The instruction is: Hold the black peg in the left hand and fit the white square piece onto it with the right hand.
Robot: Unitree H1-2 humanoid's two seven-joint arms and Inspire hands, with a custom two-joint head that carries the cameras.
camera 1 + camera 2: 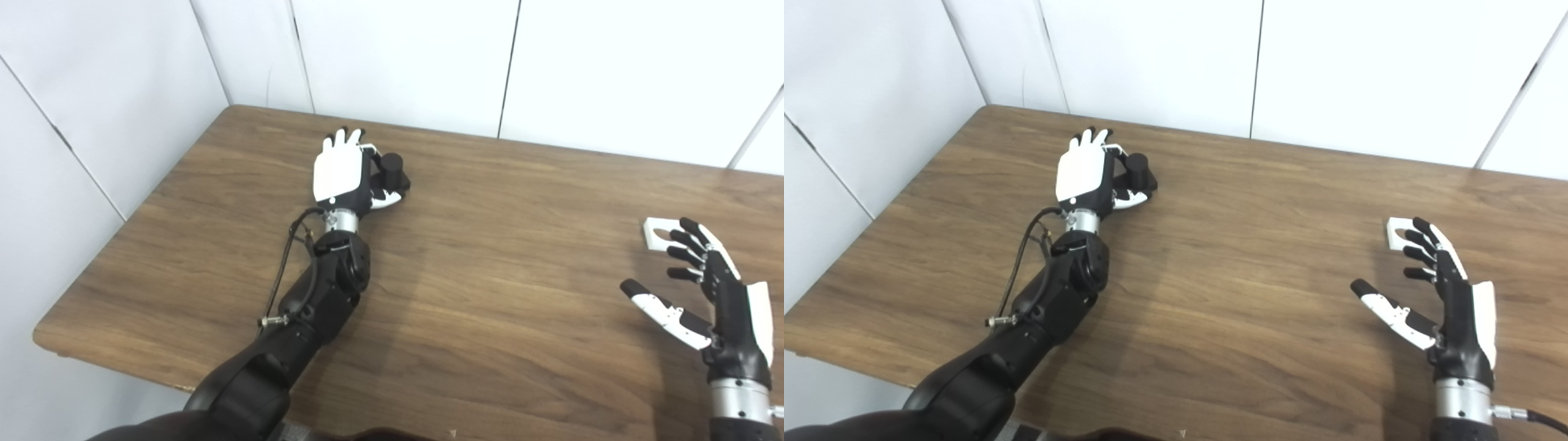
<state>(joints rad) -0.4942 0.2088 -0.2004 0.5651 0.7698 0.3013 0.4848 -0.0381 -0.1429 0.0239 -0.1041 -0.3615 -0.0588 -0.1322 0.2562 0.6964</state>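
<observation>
The black peg [392, 171] stands upright on the wooden table [490, 294] at the back left; it is a short cylinder on a wider black base. My left hand [340, 171] is right beside it, palm toward the peg, with three fingers stretched out behind it and the thumb under its near side. The hand pinches the peg between its index finger and thumb. The white square piece [657, 233], with a hole through it, lies flat at the right. My right hand [704, 294] is open just in front of it, and its fingertips [680, 236] overlap the piece's near edge.
White wall panels [398, 61] close in the table along the back and the left. The table's front left corner [46, 337] is rounded. A cable [288, 269] loops off the left forearm.
</observation>
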